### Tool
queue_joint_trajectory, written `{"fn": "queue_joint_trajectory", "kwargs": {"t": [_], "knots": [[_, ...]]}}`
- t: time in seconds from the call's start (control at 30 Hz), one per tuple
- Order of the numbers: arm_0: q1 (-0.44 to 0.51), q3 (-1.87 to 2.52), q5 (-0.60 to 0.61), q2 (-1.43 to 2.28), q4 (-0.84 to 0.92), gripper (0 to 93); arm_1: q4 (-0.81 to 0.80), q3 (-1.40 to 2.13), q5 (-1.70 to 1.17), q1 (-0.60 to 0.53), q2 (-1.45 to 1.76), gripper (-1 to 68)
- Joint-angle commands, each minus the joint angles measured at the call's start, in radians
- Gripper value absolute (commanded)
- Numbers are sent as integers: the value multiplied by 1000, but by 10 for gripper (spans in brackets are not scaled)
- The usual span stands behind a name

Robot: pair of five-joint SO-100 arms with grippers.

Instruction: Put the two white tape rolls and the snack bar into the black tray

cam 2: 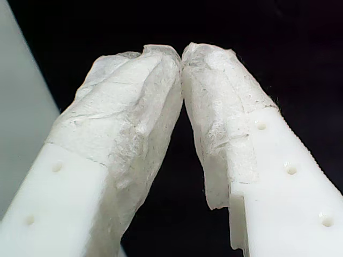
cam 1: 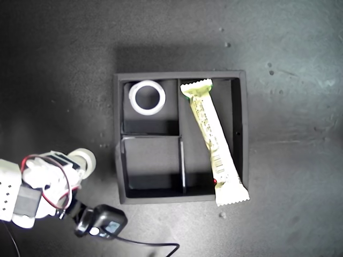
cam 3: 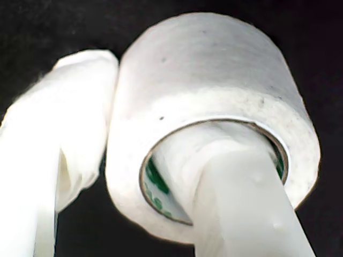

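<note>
Clamped in our second gripper (cam 3: pixel 155 160), the green-cored tape roll (cam 3: pixel 214 107) fills the second wrist view; one finger (cam 3: pixel 241 203) runs through its hole, the other presses its outer wall. On the exterior view that arm sits at the lower left, the roll (cam 1: pixel 83 159) just outside the black tray (cam 1: pixel 244 128); the all-white roll (cam 1: pixel 147 98) lies in one small section, the other small section holds nothing; the snack bar (cam 1: pixel 217 143) lies slanted in the long section, one crimped end riding over the rim onto the table.

Risks, as we judge them: the roll hangs on one threaded finger, so on release it may catch and drag out, or land on edge and roll onto the divider; the bar's overhanging end could let it tip out if the tray is bumped.

Our first gripper (cam 2: pixel 182 53) shows padded tips touching, nothing between; not seen on the exterior view.

Surface: dark grey matte tabletop (cam 1: pixel 295 53), a few pale specks; black cable (cam 1: pixel 155 246) trailing near the arm; room beyond not visible.
</note>
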Motion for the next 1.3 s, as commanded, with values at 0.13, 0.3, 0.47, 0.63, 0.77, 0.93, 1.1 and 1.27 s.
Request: {"fn": "queue_joint_trajectory", "kwargs": {"t": [0.13,0.3,0.47,0.63,0.77,0.93,1.1,1.27], "knots": [[-15,-169,48,163,261,0,-219,591,112,-15,451,-5],[-72,-468,164,179,506,0,-477,1065,169,-74,723,-5],[-130,-862,313,0,615,0,-641,1368,179,-94,839,-5],[-140,-1374,391,-360,776,0,-695,1551,192,-83,887,-5],[-153,-1764,405,-681,884,0,-716,1723,218,-92,1066,-5],[-187,-1798,376,-827,884,0,-781,1810,244,-133,1066,-5],[-192,-1743,347,-842,885,0,-795,1848,265,-161,1066,-4],[-198,-1672,331,-827,885,0,-799,1881,273,-170,1066,-4]]}}
